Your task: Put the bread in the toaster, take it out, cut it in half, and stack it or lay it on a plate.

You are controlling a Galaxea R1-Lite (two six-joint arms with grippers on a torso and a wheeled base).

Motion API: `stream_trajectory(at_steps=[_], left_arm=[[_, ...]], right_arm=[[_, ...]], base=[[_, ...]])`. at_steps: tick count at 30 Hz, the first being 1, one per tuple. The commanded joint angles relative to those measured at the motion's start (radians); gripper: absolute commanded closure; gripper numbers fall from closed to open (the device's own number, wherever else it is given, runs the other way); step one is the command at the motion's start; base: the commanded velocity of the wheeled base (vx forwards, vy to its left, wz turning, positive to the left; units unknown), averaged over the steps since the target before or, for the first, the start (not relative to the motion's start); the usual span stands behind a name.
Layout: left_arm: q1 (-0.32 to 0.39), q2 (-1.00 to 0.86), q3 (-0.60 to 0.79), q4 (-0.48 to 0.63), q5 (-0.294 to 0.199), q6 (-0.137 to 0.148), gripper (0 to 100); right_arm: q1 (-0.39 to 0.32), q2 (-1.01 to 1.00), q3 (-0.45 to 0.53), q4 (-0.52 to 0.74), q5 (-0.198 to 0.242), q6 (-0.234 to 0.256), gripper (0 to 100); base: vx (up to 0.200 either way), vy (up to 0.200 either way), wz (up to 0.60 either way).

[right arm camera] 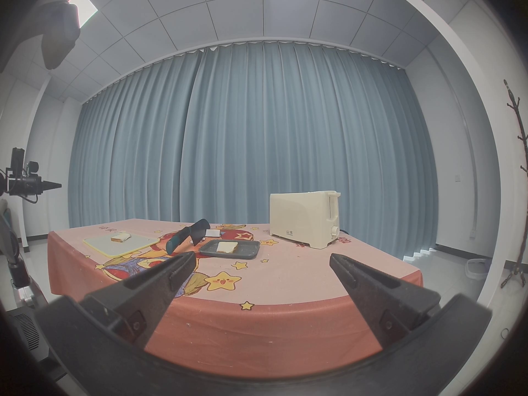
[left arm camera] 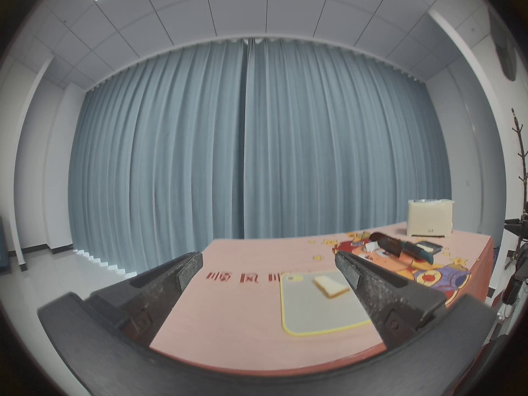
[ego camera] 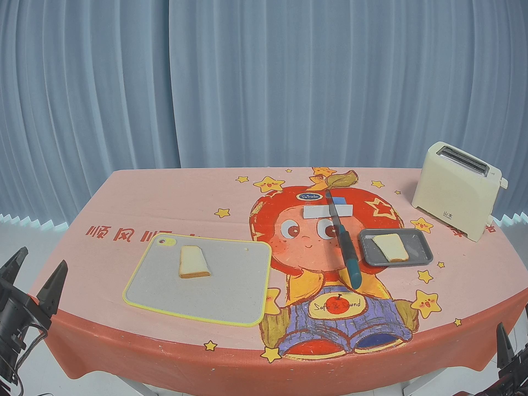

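jaws of left gripper [left arm camera: 268,258] and right gripper [right arm camera: 263,258] wide apart; pink cartoon tablecloth [ego camera: 165,204]; blue curtain [ego camera: 275,67] behind

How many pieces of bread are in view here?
2. One bread piece lies on the cutting board at the robot's left; the other piece lies in the grey tray beside the knife. Inside the toaster cannot be seen, so another may be hidden.

Bread piece [ego camera: 193,262] flat on cutting board [ego camera: 231,290]; second piece [ego camera: 391,247] on grey tray [ego camera: 367,252]; knife [ego camera: 344,240] between; cream toaster [ego camera: 457,190] upright beyond tray.
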Motion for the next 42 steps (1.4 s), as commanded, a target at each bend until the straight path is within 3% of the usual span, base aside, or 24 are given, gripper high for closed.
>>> stream_trajectory(at_steps=[1, 4, 5, 7, 11, 19, 23, 28, 32, 39, 42], left_arm=[[0.000, 0.052, -0.113, 0.135, 0.006, 0.027, 0], [0.000, 0.048, -0.225, 0.299, 0.007, 0.059, 0], [0.000, 0.048, -0.225, 0.299, 0.007, 0.059, 0], [-0.005, 0.035, -0.327, 0.454, 0.000, 0.092, 0], [-0.009, 0.025, -0.392, 0.559, -0.012, 0.093, 0], [-0.091, 0.079, -0.435, 0.571, -0.088, 0.082, 0], [-0.106, 0.150, -0.527, 0.569, -0.123, 0.081, 0], [-0.109, 0.208, -0.584, 0.569, -0.131, 0.075, 0], [-0.101, 0.265, -0.599, 0.559, -0.166, 0.072, 0], [-0.106, 0.269, -0.567, 0.569, -0.164, 0.067, 0], [-0.106, 0.282, -0.564, 0.569, -0.163, 0.035, 0]], right_arm=[[0.000, -0.016, 0.018, 0.000, 0.000, 0.000, 0], [0.000, -0.016, 0.018, 0.000, 0.000, 0.000, 0], [0.000, -0.016, 0.018, 0.000, 0.000, 0.000, 0], [0.000, -0.016, 0.018, 0.000, 0.000, 0.000, 0], [0.000, -0.016, 0.018, 0.000, 0.000, 0.000, 0], [0.000, -0.016, 0.018, 0.000, 0.000, 0.000, 0], [0.000, -0.016, 0.018, 0.000, 0.000, 0.000, 0], [0.000, -0.016, 0.018, 0.000, 0.000, 0.000, 0], [0.000, -0.016, 0.018, 0.000, 0.000, 0.000, 0], [0.000, -0.016, 0.018, 0.000, 0.000, 0.000, 0], [0.000, -0.016, 0.018, 0.000, 0.000, 0.000, 0]], base=[[0.000, 0.000, 0.00], [0.000, 0.000, 0.00], [0.000, 0.000, 0.00], [0.000, 0.000, 0.00], [0.000, 0.000, 0.00], [0.000, 0.000, 0.00], [0.000, 0.000, 0.00], [0.000, 0.000, 0.00], [0.000, 0.000, 0.00], [0.000, 0.000, 0.00], [0.000, 0.000, 0.00]])
